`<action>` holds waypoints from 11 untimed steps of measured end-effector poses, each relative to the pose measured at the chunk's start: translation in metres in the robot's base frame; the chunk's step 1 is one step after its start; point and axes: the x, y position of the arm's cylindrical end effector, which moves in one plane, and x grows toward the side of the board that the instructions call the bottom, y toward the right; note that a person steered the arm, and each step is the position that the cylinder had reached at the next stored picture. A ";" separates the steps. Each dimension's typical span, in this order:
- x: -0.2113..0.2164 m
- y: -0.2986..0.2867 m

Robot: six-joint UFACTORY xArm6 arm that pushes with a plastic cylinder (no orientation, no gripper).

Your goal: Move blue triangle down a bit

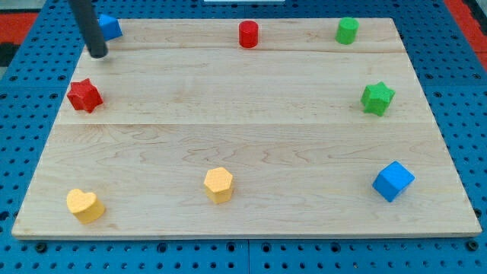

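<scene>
The blue triangle (110,27) lies at the top left corner of the wooden board (251,114), partly hidden behind the rod. My tip (97,54) rests on the board just below and slightly left of the blue triangle, close to it. The red star (84,95) lies below the tip near the left edge.
A red cylinder (248,34) sits at the top middle, a green cylinder (347,30) at the top right, a green star (377,98) at the right edge. A blue cube (393,181) lies bottom right, a yellow hexagon (218,184) bottom middle, a yellow heart (84,205) bottom left.
</scene>
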 end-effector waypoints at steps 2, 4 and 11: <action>-0.022 -0.029; -0.091 -0.025; -0.053 -0.007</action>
